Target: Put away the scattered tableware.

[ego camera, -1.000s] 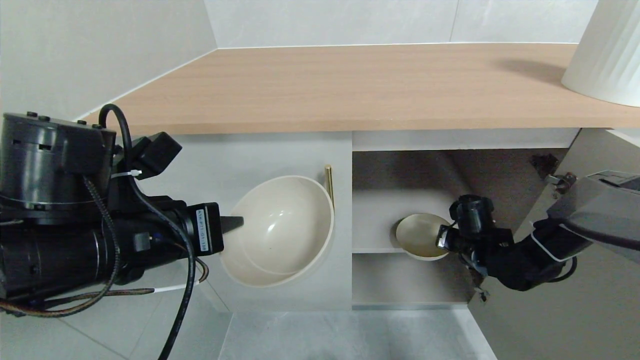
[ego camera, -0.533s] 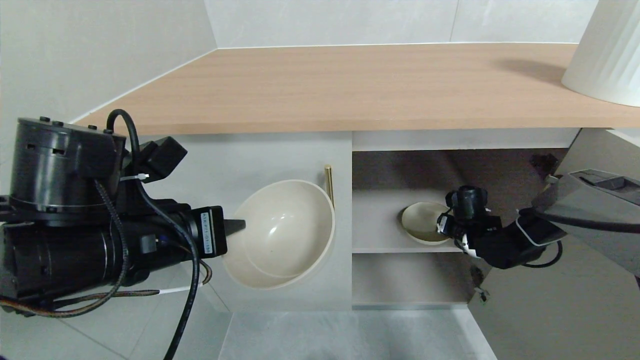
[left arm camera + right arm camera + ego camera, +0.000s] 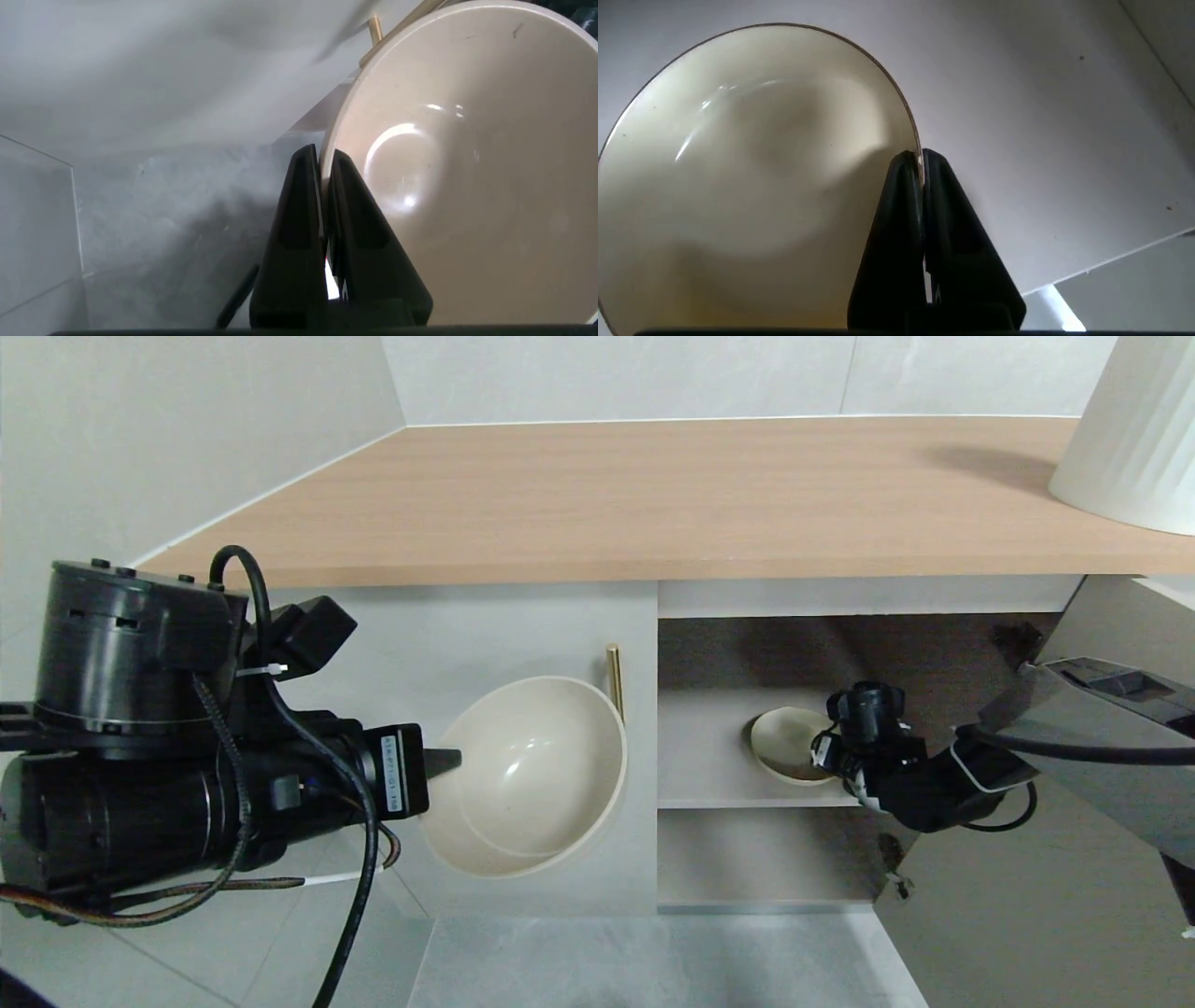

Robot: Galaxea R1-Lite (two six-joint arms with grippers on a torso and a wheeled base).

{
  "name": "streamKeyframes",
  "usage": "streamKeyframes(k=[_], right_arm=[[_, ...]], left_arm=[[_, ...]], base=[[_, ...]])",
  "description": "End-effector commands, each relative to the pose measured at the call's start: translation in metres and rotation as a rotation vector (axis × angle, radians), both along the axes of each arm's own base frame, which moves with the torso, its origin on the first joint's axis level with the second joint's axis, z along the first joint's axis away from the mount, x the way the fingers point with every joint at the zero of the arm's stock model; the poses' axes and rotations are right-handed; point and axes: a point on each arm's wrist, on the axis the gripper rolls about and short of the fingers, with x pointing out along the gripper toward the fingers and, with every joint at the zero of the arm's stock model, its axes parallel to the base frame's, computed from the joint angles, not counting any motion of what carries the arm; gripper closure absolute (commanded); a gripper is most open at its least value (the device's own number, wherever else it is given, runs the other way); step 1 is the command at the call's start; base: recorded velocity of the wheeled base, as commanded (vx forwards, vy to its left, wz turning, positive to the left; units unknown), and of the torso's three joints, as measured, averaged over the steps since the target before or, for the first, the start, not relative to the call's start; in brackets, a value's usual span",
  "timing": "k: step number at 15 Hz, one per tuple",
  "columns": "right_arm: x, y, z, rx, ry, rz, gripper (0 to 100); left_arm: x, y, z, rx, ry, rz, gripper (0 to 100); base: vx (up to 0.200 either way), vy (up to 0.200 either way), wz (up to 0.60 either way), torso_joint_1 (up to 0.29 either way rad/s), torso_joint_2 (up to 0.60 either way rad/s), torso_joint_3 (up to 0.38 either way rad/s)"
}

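At your 8 o'clock, the left gripper [image 3: 439, 761] stays clamped on the large bowl [image 3: 527, 775], nudged rightward. At 4 o'clock, the right gripper [image 3: 822, 751], pinching the small bowl [image 3: 782, 747], has carried it deeper over the cabinet shelf [image 3: 700, 751]. Beyond: wooden countertop [image 3: 653, 495], ribbed white vessel [image 3: 1130, 439] at 2 o'clock.

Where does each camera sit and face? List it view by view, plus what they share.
Head view: on the head, facing forward and down at the counter and open cabinet; both arms show.
Left wrist view: on the left wrist, facing along the left hand, shut on the rim of the large bowl.
Right wrist view: on the right wrist, facing along the right hand, shut on the small bowl.
Shared: the head view also shows both bowls.
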Motion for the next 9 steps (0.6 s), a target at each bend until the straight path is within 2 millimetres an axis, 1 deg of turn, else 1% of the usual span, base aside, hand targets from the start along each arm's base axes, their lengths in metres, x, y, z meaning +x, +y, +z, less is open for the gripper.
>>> streamKeyframes(k=[1, 3, 4, 5, 7, 8, 9], right_arm=[[0.000, 0.001, 0.002, -0.001, -0.006, -0.001, 0], [-0.003, 0.003, 0.008, 0.003, -0.015, 0.004, 0], [-0.008, 0.006, 0.015, 0.006, -0.029, 0.011, 0], [-0.024, 0.011, 0.031, 0.007, -0.037, 0.033, 0], [-0.049, 0.017, 0.059, 0.019, -0.063, 0.075, 0], [-0.069, 0.021, 0.079, 0.025, -0.085, 0.118, 0], [-0.091, 0.026, 0.096, 0.014, -0.084, 0.214, 0]], left_arm=[[0.001, -0.001, -0.001, 0.002, 0.004, 0.001, 100], [0.001, -0.001, -0.001, 0.003, 0.006, 0.001, 100], [0.002, -0.001, -0.002, 0.004, 0.005, 0.000, 100], [0.005, -0.003, -0.005, 0.026, 0.010, -0.011, 100], [0.009, -0.008, -0.010, 0.059, 0.014, -0.030, 100], [0.009, -0.011, -0.011, 0.065, 0.014, -0.046, 100], [0.012, -0.017, -0.011, 0.087, 0.008, -0.072, 100]], base=[[0.000, 0.000, 0.00, 0.000, 0.00, 0.000], [0.000, 0.000, 0.00, 0.000, 0.00, 0.000], [0.000, 0.000, 0.00, 0.000, 0.00, 0.000], [0.000, 0.000, 0.00, 0.000, 0.00, 0.000], [0.000, 0.000, 0.00, 0.000, 0.00, 0.000], [0.000, 0.000, 0.00, 0.000, 0.00, 0.000], [0.000, 0.000, 0.00, 0.000, 0.00, 0.000]])
